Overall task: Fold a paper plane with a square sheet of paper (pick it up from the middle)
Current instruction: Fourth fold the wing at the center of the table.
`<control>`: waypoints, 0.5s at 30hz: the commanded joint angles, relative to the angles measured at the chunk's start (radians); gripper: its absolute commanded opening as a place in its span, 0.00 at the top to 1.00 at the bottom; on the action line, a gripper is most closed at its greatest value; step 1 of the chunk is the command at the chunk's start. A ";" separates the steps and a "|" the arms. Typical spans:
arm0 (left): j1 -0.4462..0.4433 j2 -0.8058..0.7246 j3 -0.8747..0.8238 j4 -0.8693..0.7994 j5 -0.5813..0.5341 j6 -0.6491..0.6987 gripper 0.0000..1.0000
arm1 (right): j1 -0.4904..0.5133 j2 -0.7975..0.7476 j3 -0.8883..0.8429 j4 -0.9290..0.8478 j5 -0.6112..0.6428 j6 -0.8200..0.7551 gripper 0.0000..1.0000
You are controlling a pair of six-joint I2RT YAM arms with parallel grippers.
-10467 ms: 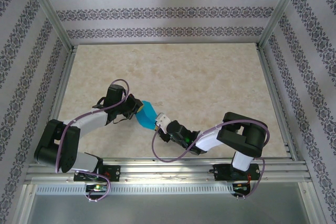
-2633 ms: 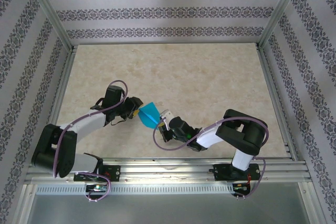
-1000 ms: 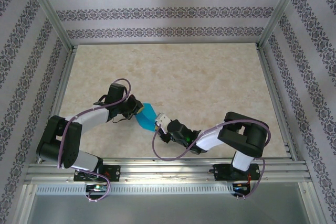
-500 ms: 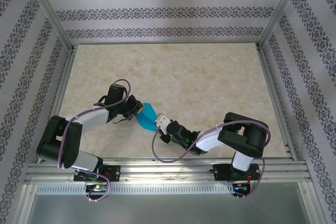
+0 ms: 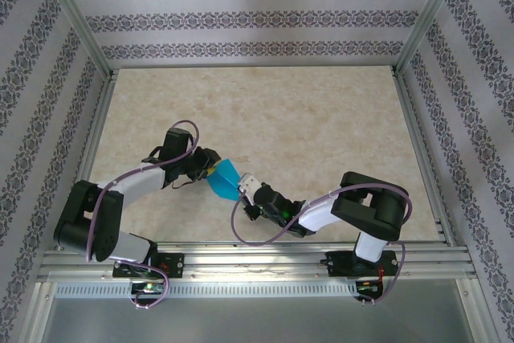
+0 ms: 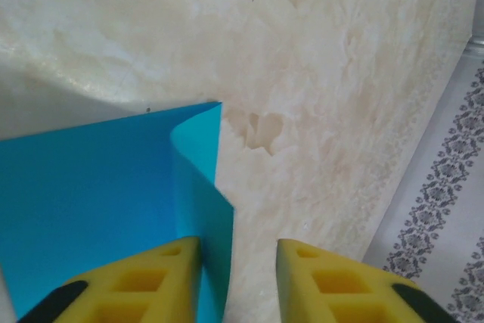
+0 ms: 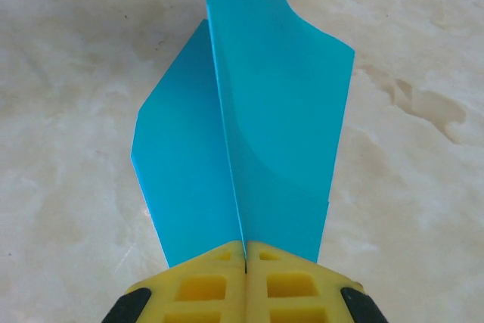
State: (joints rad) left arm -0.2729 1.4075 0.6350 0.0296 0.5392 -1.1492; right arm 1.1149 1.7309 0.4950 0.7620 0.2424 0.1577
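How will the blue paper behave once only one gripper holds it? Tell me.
Probably floppy: the paper curls over beside the open left gripper. Likely very light: the right gripper, shut on its fold, seems to carry it alone. That fold may lend some stiffness lengthwise.

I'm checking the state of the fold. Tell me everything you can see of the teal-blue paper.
The teal-blue paper is thin, plain and smooth. It is folded along a sharp centre crease into two panels, and one flap curls loosely. It sits between the two arms, over the beige marbled table. The right gripper is shut on the crease at one end. At the other end, the curled edge runs between the open fingers of the left gripper, close beside one of them.
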 commanded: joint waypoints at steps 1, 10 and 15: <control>0.009 -0.044 0.001 -0.046 -0.042 0.046 0.61 | -0.014 0.015 0.025 -0.006 -0.051 0.099 1.00; 0.010 -0.098 0.046 -0.147 -0.106 0.148 0.55 | -0.054 0.025 0.024 -0.006 -0.101 0.261 1.00; 0.011 -0.133 0.036 -0.149 -0.124 0.162 0.55 | -0.062 0.029 0.050 -0.054 -0.135 0.289 1.00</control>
State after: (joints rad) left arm -0.2729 1.3006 0.6491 -0.0772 0.4431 -1.0336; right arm 1.0588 1.7428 0.5148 0.7418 0.1402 0.3950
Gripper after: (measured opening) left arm 0.449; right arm 0.049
